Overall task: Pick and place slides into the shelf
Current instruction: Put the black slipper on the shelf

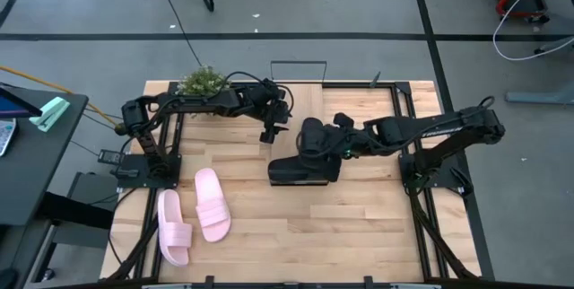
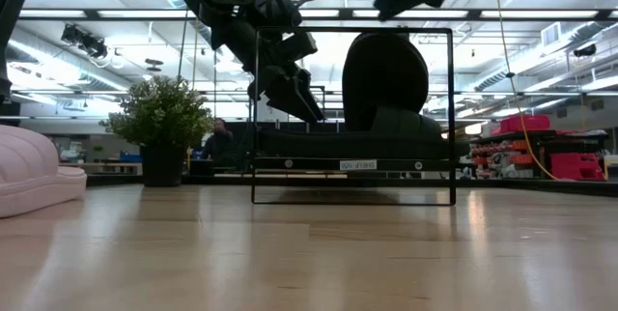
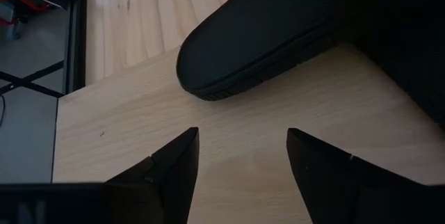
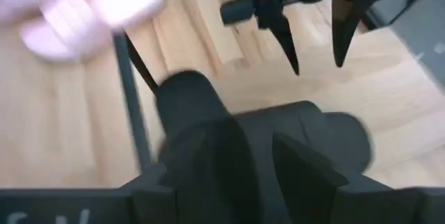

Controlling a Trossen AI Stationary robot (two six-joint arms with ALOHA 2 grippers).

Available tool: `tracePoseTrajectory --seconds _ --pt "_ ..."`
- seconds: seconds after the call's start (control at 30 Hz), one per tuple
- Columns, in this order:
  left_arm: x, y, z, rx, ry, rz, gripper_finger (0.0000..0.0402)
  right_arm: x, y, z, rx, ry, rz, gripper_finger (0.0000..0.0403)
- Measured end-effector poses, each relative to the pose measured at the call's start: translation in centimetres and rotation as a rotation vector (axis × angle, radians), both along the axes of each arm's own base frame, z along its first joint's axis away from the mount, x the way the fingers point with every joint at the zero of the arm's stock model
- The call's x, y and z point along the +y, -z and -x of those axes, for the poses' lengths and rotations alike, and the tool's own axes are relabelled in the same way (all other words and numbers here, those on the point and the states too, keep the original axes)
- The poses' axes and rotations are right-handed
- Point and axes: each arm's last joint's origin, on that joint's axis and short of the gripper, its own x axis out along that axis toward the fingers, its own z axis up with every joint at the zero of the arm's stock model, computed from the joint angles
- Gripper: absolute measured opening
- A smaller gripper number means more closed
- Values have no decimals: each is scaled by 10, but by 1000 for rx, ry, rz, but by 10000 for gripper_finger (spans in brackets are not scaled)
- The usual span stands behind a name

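Two black slides are at the shelf (image 2: 290, 164) in mid-table. One lies flat (image 1: 303, 170) along the light-wood board, its rounded end (image 3: 250, 36) held above the board (image 3: 139, 126) by the shelf. The other black slide (image 2: 386, 79) stands upright, with my right gripper (image 1: 314, 141) part open just above it. My left gripper (image 3: 243, 161) hovers open over the board's end beside the flat slide, touching nothing; it also shows in the high view (image 1: 272, 132). Two pale pink slides (image 1: 213, 204) (image 1: 173, 228) lie sole-down on the table's near left. My right gripper (image 4: 247, 154) is still part open over the upright black slide (image 4: 264, 140), coming down on it from above. The gripper holds nothing yet. The slide stands on end at the shelf, its rounded top (image 2: 386, 45) just below the gripper.
A potted plant (image 1: 204, 81) stands at the table's far left, behind the left arm. The shelf's thin black wire frame (image 2: 452, 118) rises around the black slides. Bare slatted tabletop (image 1: 341, 226) lies toward the near edge. A person (image 2: 220, 142) sits in the room beyond.
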Motion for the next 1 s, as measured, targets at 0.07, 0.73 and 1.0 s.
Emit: tracePoseTrajectory --seconds 0.07,0.73,1.0 --pt "3 0 1 0 -10 2 222 -1 9 -3 64 -28 35 173" --pt "19 2 11 29 -82 38 208 -8 46 -22 271 -4 229 174" --pt "19 2 11 29 -82 39 208 -8 50 -21 316 -38 240 171"
